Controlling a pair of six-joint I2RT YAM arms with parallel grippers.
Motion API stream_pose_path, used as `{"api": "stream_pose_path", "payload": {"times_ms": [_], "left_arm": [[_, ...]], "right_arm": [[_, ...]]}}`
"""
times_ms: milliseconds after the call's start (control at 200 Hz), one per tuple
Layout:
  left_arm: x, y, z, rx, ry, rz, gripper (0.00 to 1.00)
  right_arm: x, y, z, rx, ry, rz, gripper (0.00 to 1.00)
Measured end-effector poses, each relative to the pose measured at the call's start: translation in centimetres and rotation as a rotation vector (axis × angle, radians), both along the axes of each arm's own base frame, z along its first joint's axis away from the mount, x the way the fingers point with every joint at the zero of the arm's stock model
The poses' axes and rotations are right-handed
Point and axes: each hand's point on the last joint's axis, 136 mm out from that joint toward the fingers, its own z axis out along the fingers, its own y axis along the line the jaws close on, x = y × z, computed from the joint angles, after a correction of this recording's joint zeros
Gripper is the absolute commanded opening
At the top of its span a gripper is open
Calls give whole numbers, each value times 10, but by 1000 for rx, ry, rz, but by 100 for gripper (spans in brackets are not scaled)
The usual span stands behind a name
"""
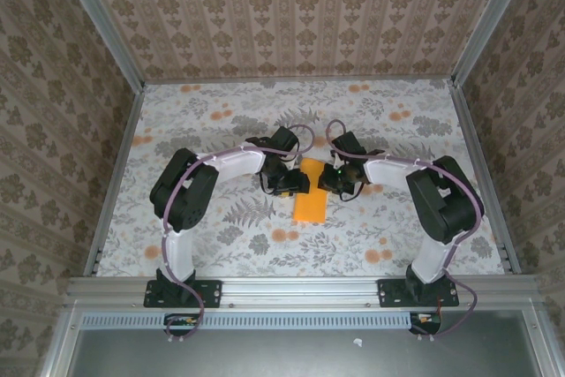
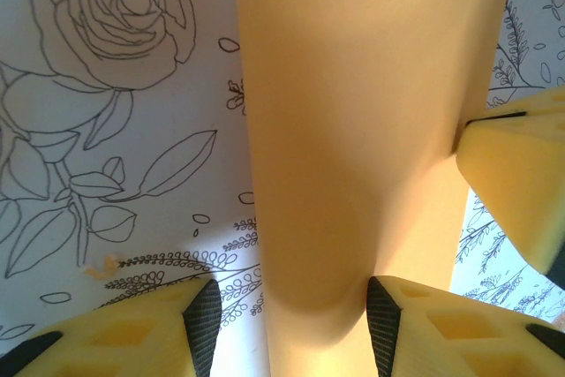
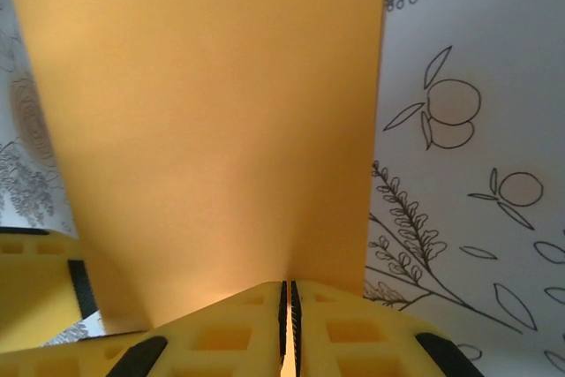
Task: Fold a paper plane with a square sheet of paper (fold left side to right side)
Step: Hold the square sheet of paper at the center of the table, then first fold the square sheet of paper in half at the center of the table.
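The square sheet of paper is a plain orange strip, longer than wide, lying on the flowered cloth between the two grippers. My left gripper sits at its left edge. In the left wrist view the jaws of the left gripper stand apart, open, with the sheet of paper running between and below them. My right gripper is at the sheet's upper right edge. In the right wrist view the right gripper is shut on the near edge of the sheet of paper, a thin orange sliver showing between its pads.
The grey-white cloth with leaf and orange flower prints covers the table. Patterned walls close off the back and both sides, and a metal rail runs along the near edge. The two grippers stand close together over the sheet.
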Motion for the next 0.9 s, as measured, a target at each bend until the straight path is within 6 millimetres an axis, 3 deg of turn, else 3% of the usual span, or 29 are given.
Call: {"api": "stream_pose_path", "payload": {"times_ms": [295, 420, 650, 740, 900], "left_arm": [[1, 0, 4, -3, -10, 0, 56], [8, 2, 24, -35, -58, 11, 55], [25, -6, 89, -224, -174, 27, 26], [22, -17, 92, -294, -165, 8, 19], [9, -33, 71, -338, -75, -32, 15]], "right_arm": [[0, 1, -4, -12, 44, 3, 13], [-1, 1, -5, -15, 49, 3, 12], [-1, 1, -5, -19, 58, 3, 12], [-1, 1, -5, -20, 61, 3, 12], [-1, 1, -5, -21, 62, 3, 12]]}}
